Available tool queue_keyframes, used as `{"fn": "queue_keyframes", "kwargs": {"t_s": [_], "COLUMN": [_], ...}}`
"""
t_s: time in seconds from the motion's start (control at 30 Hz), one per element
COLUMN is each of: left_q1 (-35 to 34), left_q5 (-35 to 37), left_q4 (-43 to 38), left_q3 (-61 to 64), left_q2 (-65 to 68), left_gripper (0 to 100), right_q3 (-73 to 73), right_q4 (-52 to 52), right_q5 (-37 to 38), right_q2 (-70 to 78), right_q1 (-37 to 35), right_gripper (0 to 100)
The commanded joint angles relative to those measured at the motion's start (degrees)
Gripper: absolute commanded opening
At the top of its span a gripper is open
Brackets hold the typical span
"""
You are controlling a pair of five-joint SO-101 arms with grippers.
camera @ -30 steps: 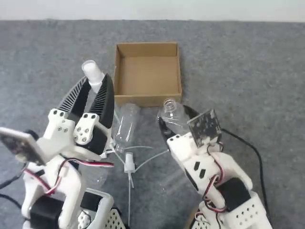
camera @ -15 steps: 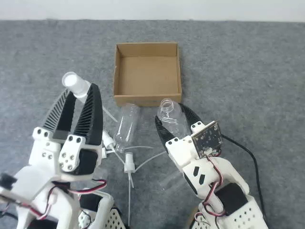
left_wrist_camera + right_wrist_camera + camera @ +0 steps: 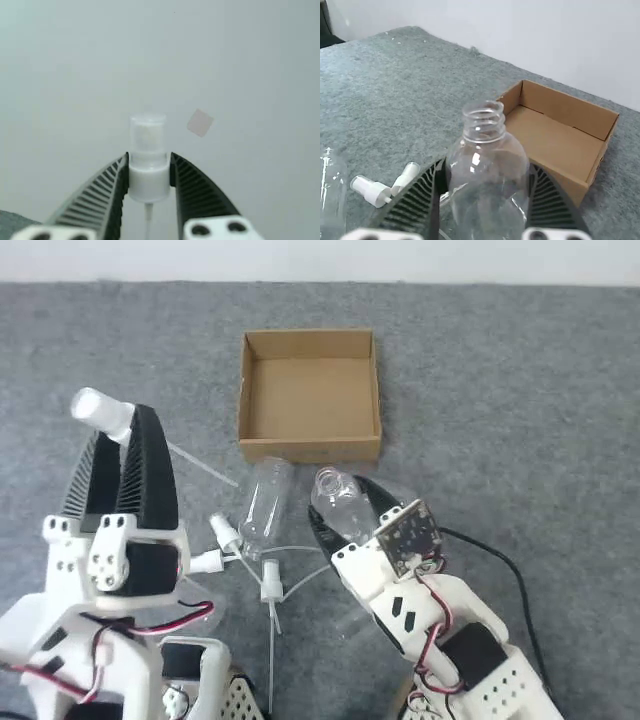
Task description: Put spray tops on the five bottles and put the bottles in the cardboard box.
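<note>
The left claw is clamped on the collar of a white spray top, nozzle past its tips, raised well left of the cardboard box in the high view. The right claw grips a clear, uncapped bottle around its body, mouth toward the box, just before its near wall. Between the arms, 1 more bottle and 3 spray tops lie on the grey bench.
</note>
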Motion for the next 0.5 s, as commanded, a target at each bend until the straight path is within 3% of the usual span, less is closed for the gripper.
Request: {"fn": "queue_keyframes", "kwargs": {"t_s": [0.0,0.2,0.47], "left_q1": [-0.18,0.0,7.21], "left_q5": [1.41,1.58,1.49], "left_q4": [-3.52,-3.6,-3.69], "left_q3": [-0.57,0.75,4.88], "left_q2": [0.0,-0.18,-0.18], "left_gripper": [1,1,1], "right_q3": [0.79,2.81,2.73], "right_q4": [-4.62,-7.87,-7.87], "right_q5": [0.09,0.18,0.18], "right_q2": [-1.54,-1.54,-1.54], "right_q1": [-1.89,-5.58,-6.29], "right_gripper": [10.5,10.5,10.5]}}
